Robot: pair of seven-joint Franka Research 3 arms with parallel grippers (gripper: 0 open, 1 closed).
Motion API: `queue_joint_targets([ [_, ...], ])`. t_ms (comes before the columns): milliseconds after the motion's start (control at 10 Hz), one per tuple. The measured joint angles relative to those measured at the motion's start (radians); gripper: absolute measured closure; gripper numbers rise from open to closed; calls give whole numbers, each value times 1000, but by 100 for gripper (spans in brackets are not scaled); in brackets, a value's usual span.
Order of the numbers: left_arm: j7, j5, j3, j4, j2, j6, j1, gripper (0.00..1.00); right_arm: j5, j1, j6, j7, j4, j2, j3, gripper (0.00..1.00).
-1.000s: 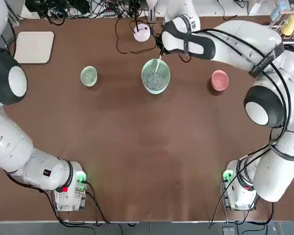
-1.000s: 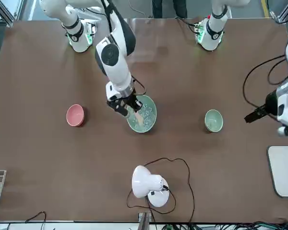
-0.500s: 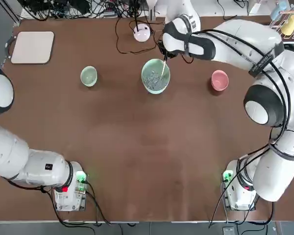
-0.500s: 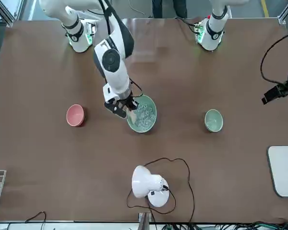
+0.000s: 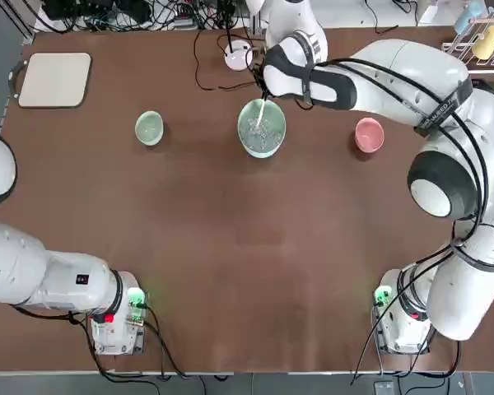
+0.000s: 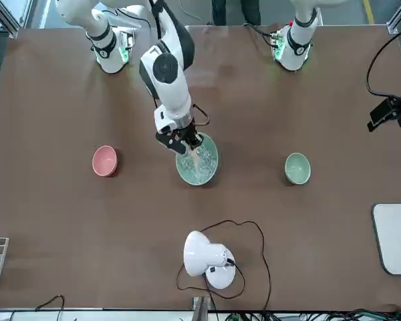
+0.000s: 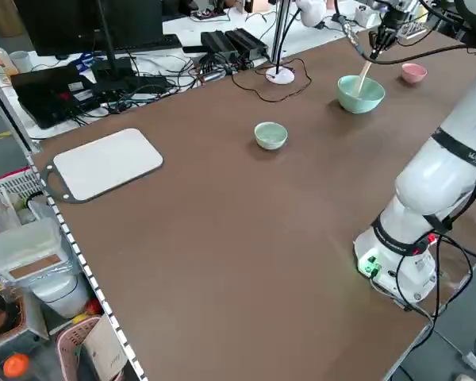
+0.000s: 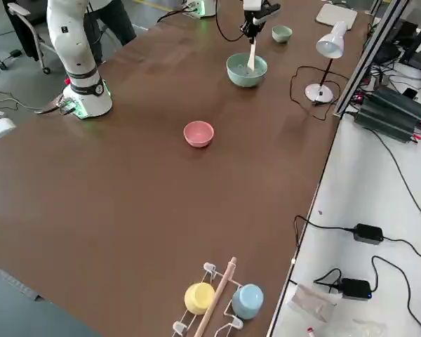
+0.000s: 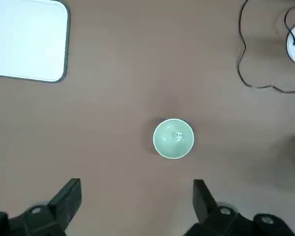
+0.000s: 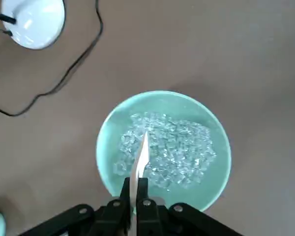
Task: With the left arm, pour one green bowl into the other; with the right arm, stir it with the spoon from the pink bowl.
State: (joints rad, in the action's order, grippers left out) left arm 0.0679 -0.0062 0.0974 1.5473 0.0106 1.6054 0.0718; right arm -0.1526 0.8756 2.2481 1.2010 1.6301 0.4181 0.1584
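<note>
**Operator:** Status of right hand (image 10: 136,196)?

**Technician:** Clenched on the flat handle of the pale wooden spoon (image 10: 139,164). The spoon's blade dips into the wide mint-green bowl (image 5: 249,146), among glossy, clear, pebble-like bits.

**Operator:** Left hand (image 9: 136,204)?

**Technician:** Released, its black fingers spread wide, raised above the small round pale green bowl (image 9: 173,138). That bowl stands upright on the matte brown bench (image 5: 230,247), holding one whitish bit.

**Operator:** Pink bowl (image 5: 369,135)?

**Technician:** Small, round, smooth; well apart from the wide bowl, on the right arm's side.
</note>
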Motion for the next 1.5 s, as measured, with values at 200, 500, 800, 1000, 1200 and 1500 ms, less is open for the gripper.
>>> queue_joint_targets([
  [200, -49, 0, 0, -1, 0, -22, 0, 0, 0, -4, 29, 15, 0, 2, 5, 94],
  [500, -71, 0, -2, -2, 2, -27, 4, 0, 2, -46, -55, -22, -3, 6, 10, 94],
  [800, -71, 0, -5, -29, 2, -27, 7, 0, 2, -54, -182, -54, -25, -8, 3, 94],
  [1000, -71, 0, -4, -33, 2, -32, 2, 0, -13, -54, -200, -61, -30, -44, -3, 94],
  [1200, -71, 0, -3, -40, 1, -35, 1, 0, -76, -58, -250, -111, -42, -107, 0, 94],
  [1500, -71, 0, -3, -80, -2, -70, 1, 0, -122, -128, -373, -201, -52, -225, 8, 94],
])
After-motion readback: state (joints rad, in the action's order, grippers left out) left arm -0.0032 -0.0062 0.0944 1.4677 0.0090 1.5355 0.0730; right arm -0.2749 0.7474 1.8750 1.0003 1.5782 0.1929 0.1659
